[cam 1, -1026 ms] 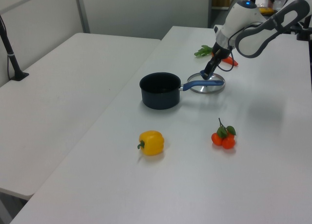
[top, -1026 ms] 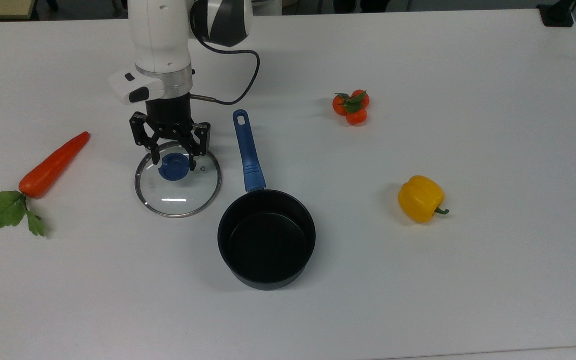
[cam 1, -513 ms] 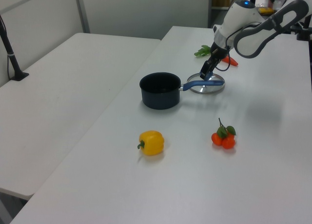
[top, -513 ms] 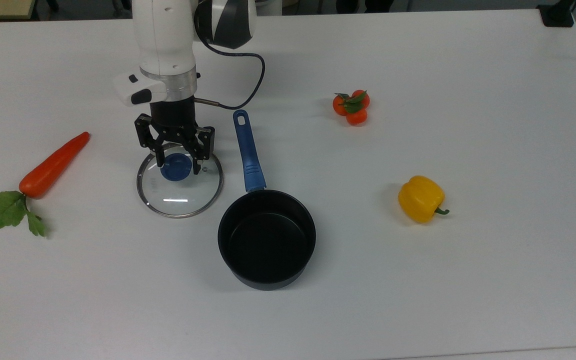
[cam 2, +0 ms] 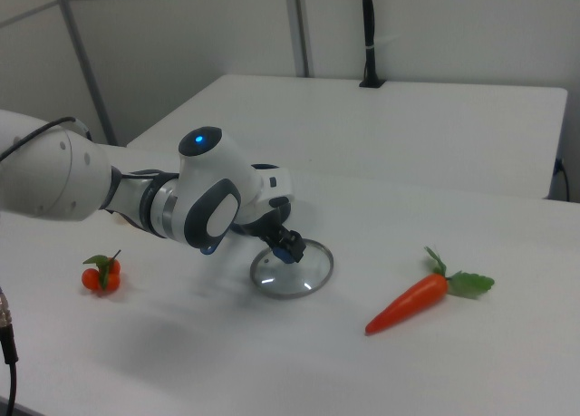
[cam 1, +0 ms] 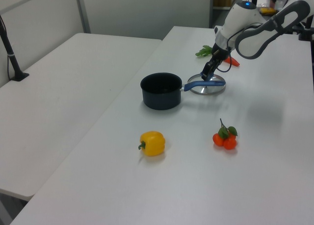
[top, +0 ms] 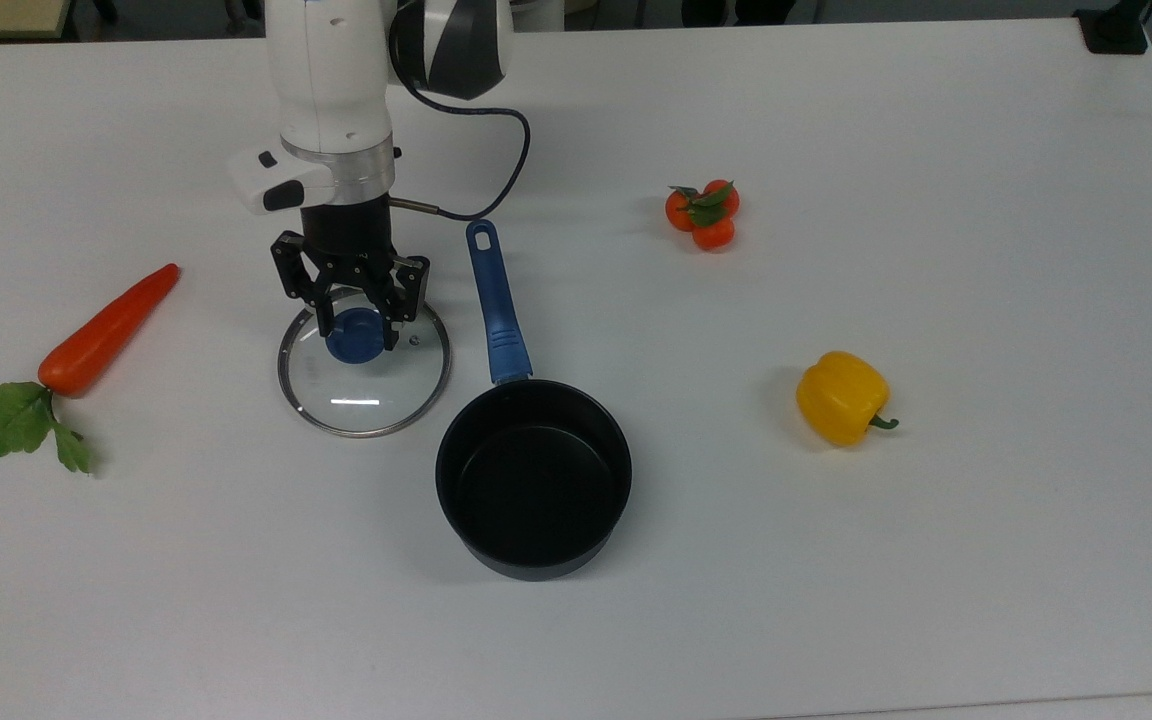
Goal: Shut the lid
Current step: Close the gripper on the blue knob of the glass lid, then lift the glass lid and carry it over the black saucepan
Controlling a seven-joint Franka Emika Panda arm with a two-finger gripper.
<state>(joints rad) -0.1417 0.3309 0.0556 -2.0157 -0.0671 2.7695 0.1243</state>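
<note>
My gripper (top: 354, 322) points down over the lid (top: 365, 373), its two fingers (top: 316, 318) standing on either side of the blue knob (top: 353, 335). In the top view they sit close against the knob's flanks; whether they are clamped on it or merely bracketing it, I cannot tell. The lid lies flat on the white table (top: 836, 560), knob up, rim on the surface.

Position of the lid: in the top view it is just left of the pan (top: 533, 478), beside the pan's blue handle (top: 498, 316) and apart from it. The pan stands open, upright, its dark interior bare. The lid is not on the pan.

Other items, top view: a carrot (top: 106, 330) with green leaves lies well to the left of the lid; a cluster of small tomatoes (top: 703, 214) lies right of the handle's tip; a yellow pepper (top: 842, 397) lies well right of the pan.

In the right view, my arm (cam 2: 204, 203) reaches across, and the gripper (cam 2: 285, 247) meets the lid (cam 2: 294, 273) at its knob.
</note>
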